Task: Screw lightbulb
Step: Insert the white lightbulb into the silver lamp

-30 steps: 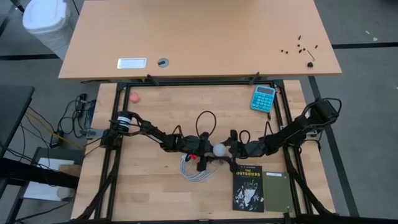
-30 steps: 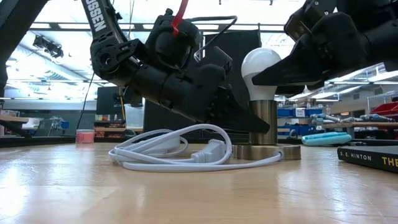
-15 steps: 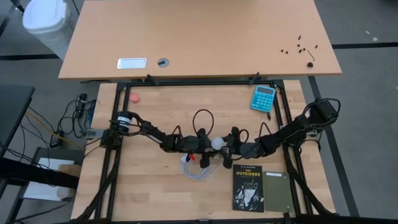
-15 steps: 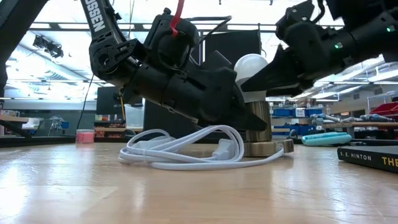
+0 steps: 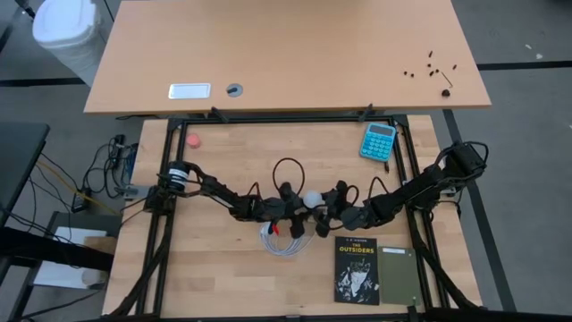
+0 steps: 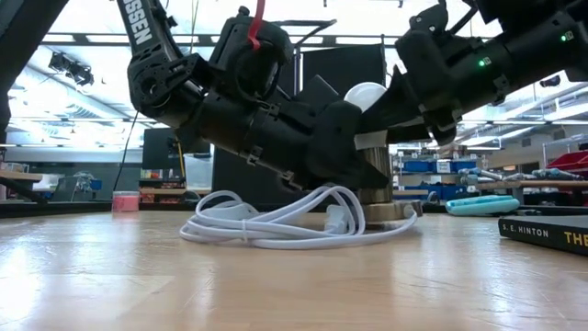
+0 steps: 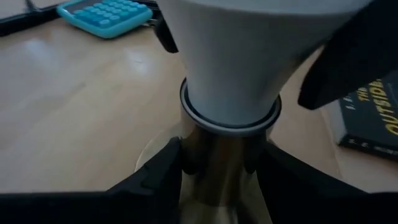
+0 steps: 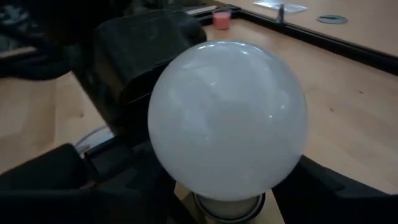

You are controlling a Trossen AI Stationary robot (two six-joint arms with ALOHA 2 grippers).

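Note:
The white lightbulb point(image 5: 311, 199) sits in a silvery metal socket point(image 6: 378, 175) at the table's middle, between my two grippers. My left gripper point(image 7: 217, 171) comes from the table's left and is shut on the socket's upright stem. My right gripper point(image 8: 227, 199) comes from the right and is shut on the lightbulb point(image 8: 227, 118). Socket and bulb lean over; the round base point(image 6: 397, 213) rests on one edge. A coiled white cable point(image 6: 276, 221) lies on the table beside the base. My left gripper pinches the socket's metal stem point(image 7: 217, 155) between its two fingers point(image 7: 158, 177), just below the collar under the bulb. The fingers come slanting down from the table's left and lie across the stem. The socket is tilted, one edge of its base on the table. My right gripper holds the lightbulb by its lower part point(image 8: 230, 202), below the globe, one finger point(image 8: 50, 183) on each side. It comes slanting down from the table's right. The bulb stands tilted in the socket's top; the bulb itself hides the exact place of contact.
A blue calculator point(image 5: 378, 140) lies at the far right, a black book point(image 5: 357, 268) and a green notebook point(image 5: 399, 275) at the near right, a small pink thing point(image 5: 192, 139) at the far left. Black frame rails point(image 5: 411, 161) border the table.
Both wrists have rolled. The socket with the lightbulb has tipped from upright to leaning, the bulb's top going toward the table's far edge and one side of the base rising. The cable has been drawn along a little beside the base.

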